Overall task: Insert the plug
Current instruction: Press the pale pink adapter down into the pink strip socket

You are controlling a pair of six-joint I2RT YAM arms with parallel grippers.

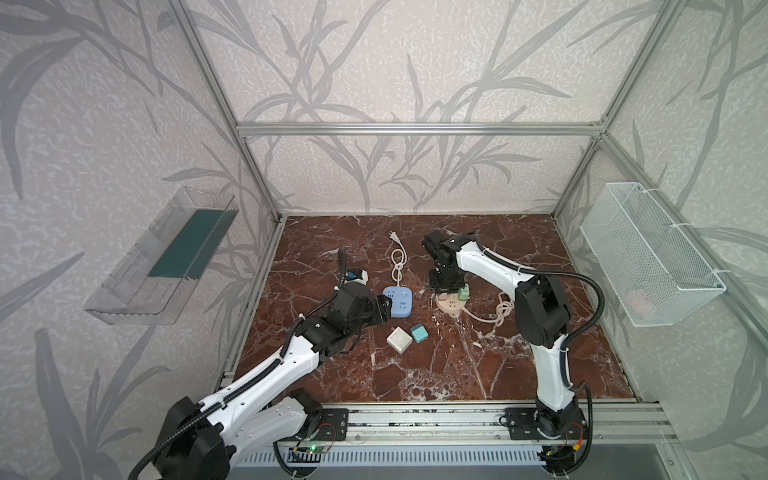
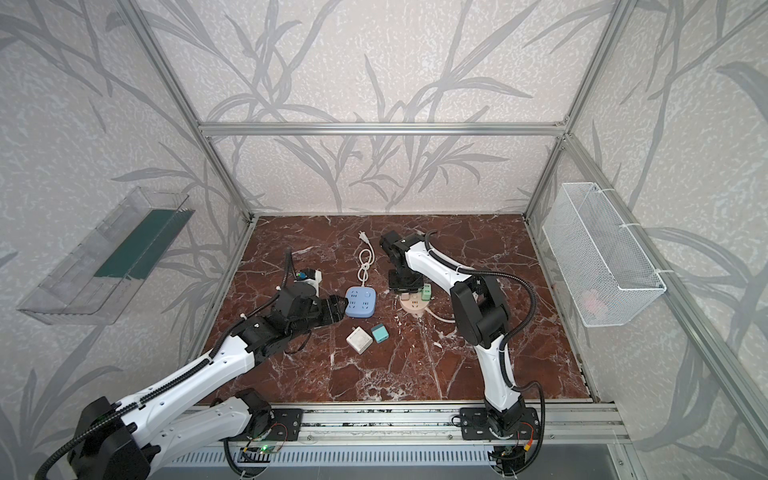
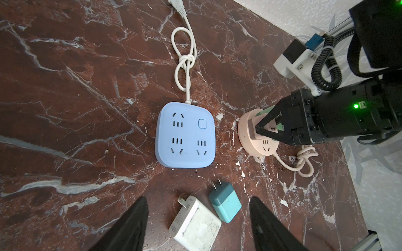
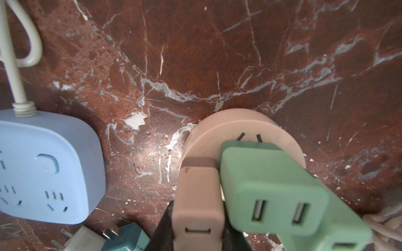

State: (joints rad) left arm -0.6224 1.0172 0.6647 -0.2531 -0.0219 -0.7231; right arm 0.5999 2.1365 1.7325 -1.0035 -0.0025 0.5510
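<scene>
Currently on the tabletop point(image 1: 478, 365), red-brown marble with white veins: 6 items, 2 hands.

1. Socket point(image 4: 217, 128): round, pink, right of centre in both top views. Its pink cord point(image 1: 503, 311) is knotted and trails to the right.
2. Pink plug point(image 4: 199, 195): upright on the socket face, dark-banded end down against it. How deep the prongs sit cannot be told.
3. Green plug point(image 4: 272, 187): stands in the same socket, just beside the pink plug, with 2 USB ports showing on 1 face.
4. Blue strip point(image 3: 186, 134): square and flat, with 3 outlet groups and 1 button on top. It lies left of the socket and apart from it. Its white cord point(image 3: 185, 56) is knotted once and runs toward the back wall, the far end lying free.
5. White charger point(image 3: 195, 223): on its side, prongs bare, nearer the front than the strip.
6. Teal charger point(image 3: 226, 202): on its side, prongs bare, just beside the white charger.

Hands:
- Right hand point(image 3: 258, 127): points down over the socket, clenched on the pink plug, 1 finger at each side.
- Left hand point(image 1: 383, 306): released, fingers spread, grasping nothing. It is at the strip's left edge in both top views; contact cannot be told.

Walls:
- Clear tray point(image 1: 137, 291) on the left wall.
- Wire basket point(image 1: 648, 257) on the right wall, holding something pale pink, too blurred to name.
</scene>
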